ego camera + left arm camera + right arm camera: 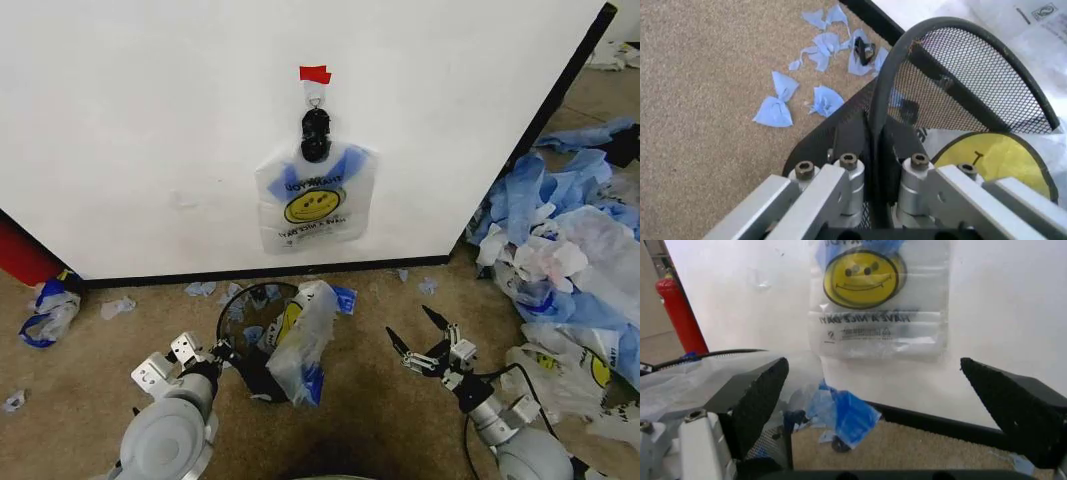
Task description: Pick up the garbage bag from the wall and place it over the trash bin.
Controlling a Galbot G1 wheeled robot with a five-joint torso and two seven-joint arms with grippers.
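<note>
Two bags show here: one bag [314,198] hangs flat on the wall [150,120] from a black clip [315,135] under a piece of red tape [315,74], its yellow smiley face and print facing the room, and a second bag [300,345] of the same kind is draped over the right side of the bin [240,320], spilling down its outside toward the robot's right. The bin stands on the brown floor [80,360] just in front of the wall's black base strip. The left gripper [215,352] is clenched on the bin's near rim; in the left wrist view its fingers [850,150] sit pressed against either side of the black wire edge [877,100], one outside the mesh and one inside, with the draped bag's yellow face just beyond them. The right gripper [420,340] hovers well above the floor to the right of the bin, apart from it, its dark fingers [757,395] spread wide with nothing between them and aimed at the hanging bag. Blue scraps [777,105] lie on the floor beside the bin, a heap of blue and white sheets [570,250] lies past the wall's right end, and a red cylinder [680,315] stands at its left end.
</note>
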